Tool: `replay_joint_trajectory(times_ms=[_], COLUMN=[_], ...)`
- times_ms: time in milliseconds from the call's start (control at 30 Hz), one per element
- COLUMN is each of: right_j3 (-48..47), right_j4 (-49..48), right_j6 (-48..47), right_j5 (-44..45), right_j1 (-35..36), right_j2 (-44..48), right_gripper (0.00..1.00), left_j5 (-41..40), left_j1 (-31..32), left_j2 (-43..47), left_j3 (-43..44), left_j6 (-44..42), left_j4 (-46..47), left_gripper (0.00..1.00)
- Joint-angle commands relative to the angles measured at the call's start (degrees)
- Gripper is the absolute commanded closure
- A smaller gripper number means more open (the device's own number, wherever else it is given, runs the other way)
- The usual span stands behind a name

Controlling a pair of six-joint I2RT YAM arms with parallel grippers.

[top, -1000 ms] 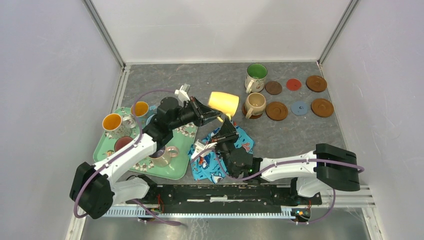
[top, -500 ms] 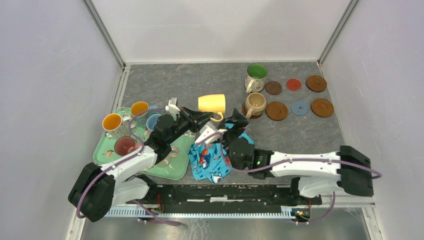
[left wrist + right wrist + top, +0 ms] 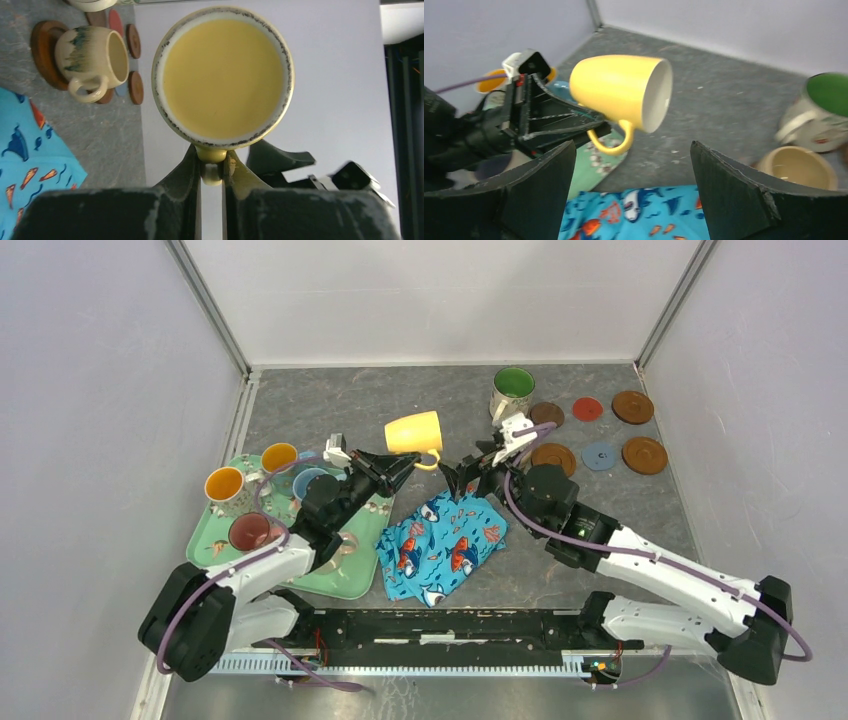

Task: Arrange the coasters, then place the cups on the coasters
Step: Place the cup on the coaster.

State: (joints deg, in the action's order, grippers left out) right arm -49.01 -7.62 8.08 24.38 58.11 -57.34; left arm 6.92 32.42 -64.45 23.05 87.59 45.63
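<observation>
My left gripper is shut on the handle of a yellow cup, which hangs on its side above the table. To its right my right gripper stands open and empty, facing that cup over the fish-print cloth. A cream cup with a green inside stands at the back right. A beige cup sits on a brown coaster; the right arm hides it from above. Brown coasters, a red one and a blue-grey one lie in two rows.
A green floral tray at the left holds several cups, among them an orange-lined one, a light blue one and a pink one. The blue cloth lies spread on the table between the arms.
My right gripper opened, let go of the cloth and rose a little and turned. The left gripper carried the yellow cup slightly left.
</observation>
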Motion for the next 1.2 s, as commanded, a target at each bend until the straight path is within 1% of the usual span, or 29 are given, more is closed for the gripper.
replay_joint_trajectory(times_ms=[0, 67, 167, 200, 267, 400, 567, 800, 967, 1167], right_j3=[1.01, 1.85, 3.65, 3.83, 4.08, 5.65, 5.07, 4.72, 4.25, 3.93], right_j4=[-2.86, -5.23, -10.6, -11.51, -12.49, -15.36, -16.74, -19.53, -20.71, -22.76], right_j6=[20.47, 25.53, 33.68, 35.29, 38.19, 42.14, 43.19, 45.23, 45.41, 46.49], right_j5=[-17.54, -22.83, -31.47, -32.94, -34.76, -35.77, -36.28, -39.1, -39.06, -40.03], right_j1=[-6.37, -10.22, -14.6, -15.15, -15.81, -16.76, -16.97, -16.91, -17.22, -17.89], right_j2=[0.46, 0.45, -0.6, -1.42, -2.75, -3.89, -5.37, -9.0, -10.46, -11.64], right_gripper=[0.11, 0.14, 0.23, 0.26, 0.29, 0.31, 0.31, 0.36, 0.38, 0.44], left_j5=[-0.07, 0.83, 1.78, 2.09, 2.58, 3.27, 4.3, 5.96, 7.28, 8.73], left_j1=[-0.34, -0.34, -0.33, -0.32, -0.26, -0.26, -0.26, -0.26, -0.19, -0.17], left_j2=[-0.33, -0.94, -1.12, -1.24, -1.65, -2.63, -3.42, -5.38, -6.04, -6.2], left_j3=[1.39, 1.85, 2.45, 2.63, 2.97, 3.23, 3.79, 5.07, 5.45, 5.8], left_j6=[3.03, 3.26, 3.2, 3.2, 3.2, 3.58, 3.42, 3.64, 3.73, 3.43], left_j4=[15.13, 16.64, 18.19, 18.71, 20.27, 22.78, 24.24, 26.51, 27.08, 27.06], left_gripper=[0.98, 0.98, 0.98, 0.98, 0.98, 0.98, 0.98, 0.98, 0.98, 0.98])
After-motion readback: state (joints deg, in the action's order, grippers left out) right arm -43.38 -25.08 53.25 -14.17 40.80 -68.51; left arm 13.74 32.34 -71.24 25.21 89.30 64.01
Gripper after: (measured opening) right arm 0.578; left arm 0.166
